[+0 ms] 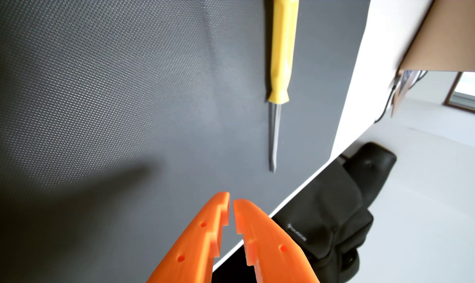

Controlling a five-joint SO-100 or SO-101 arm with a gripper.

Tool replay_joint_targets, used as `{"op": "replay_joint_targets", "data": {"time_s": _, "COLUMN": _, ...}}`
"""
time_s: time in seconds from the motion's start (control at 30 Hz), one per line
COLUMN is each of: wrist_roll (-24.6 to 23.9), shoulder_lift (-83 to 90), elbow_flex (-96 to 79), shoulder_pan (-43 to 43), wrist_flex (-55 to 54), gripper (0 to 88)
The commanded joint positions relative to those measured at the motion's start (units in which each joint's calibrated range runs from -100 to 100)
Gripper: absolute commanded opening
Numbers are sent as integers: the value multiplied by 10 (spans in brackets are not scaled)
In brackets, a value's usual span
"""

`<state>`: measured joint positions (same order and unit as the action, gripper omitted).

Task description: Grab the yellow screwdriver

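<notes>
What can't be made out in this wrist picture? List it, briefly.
- Yellow screwdriver: the handle's butt end is cut off by the top edge of the wrist view.
- Gripper: the orange fingers run off the bottom edge, so the wrist and arm behind them are cut off.
- Black bag: its small printed label is too small and blurred to read.
- Cardboard: cut off by the top right corner and blurred.

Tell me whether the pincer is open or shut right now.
Shut, or nearly so. The pincer has its orange tips almost touching with nothing between them, and the yellow screwdriver lies flat on the dark mat ahead, untouched.
</notes>
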<state>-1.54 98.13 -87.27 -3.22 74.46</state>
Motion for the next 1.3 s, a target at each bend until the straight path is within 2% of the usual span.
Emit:
{"op": "replay_joint_targets", "data": {"time_s": 0.0, "wrist_roll": 0, "shoulder_lift": -5, "elbow_flex": 35, "shoulder_pan": -3, "wrist_flex": 3, "gripper": 10}}
{"op": "replay_joint_targets", "data": {"time_s": 0.47, "wrist_roll": 2, "shoulder_lift": -37, "elbow_flex": 87, "shoulder_pan": 2, "wrist_flex": 11, "gripper": 10}}
{"op": "replay_joint_targets", "data": {"time_s": 1.1, "wrist_roll": 4, "shoulder_lift": -361, "elbow_flex": 218, "shoulder_pan": -21, "wrist_flex": -93, "gripper": 10}}
{"op": "replay_joint_targets", "data": {"time_s": 1.27, "wrist_roll": 24, "shoulder_lift": -457, "elbow_flex": 256, "shoulder_pan": -40, "wrist_flex": -124, "gripper": 10}}
